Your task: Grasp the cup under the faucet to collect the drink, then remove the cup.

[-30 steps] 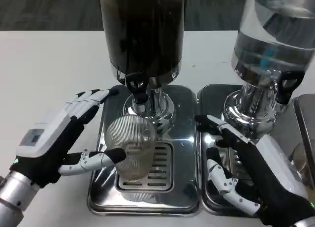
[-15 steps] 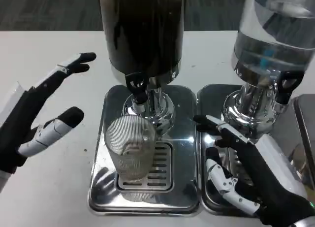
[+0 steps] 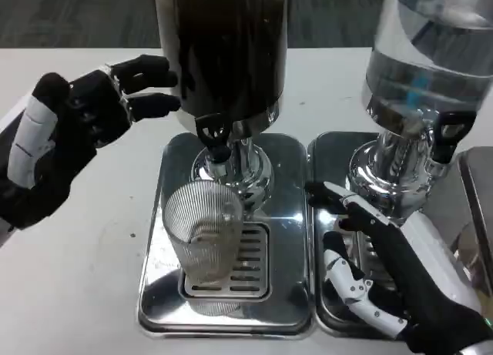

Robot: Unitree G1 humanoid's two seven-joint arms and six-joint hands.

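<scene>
One cup point(image 3: 206, 233) under faucet point(image 3: 215, 137); two dispensers; left hand point(image 3: 65, 132) spread, empty; right hand point(image 3: 389, 272) spread, empty

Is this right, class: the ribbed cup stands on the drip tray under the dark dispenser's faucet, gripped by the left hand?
Not quite. The head view shows the left hand raised beside the dark dispenser, clear of the cup, which stands ungripped on the drip tray under the faucet.

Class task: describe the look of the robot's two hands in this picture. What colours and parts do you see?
The left hand is mostly black, with a white panel along its edge and black fingertips. The right hand has a white back over black, and its fingers mix white segments with black.
</scene>
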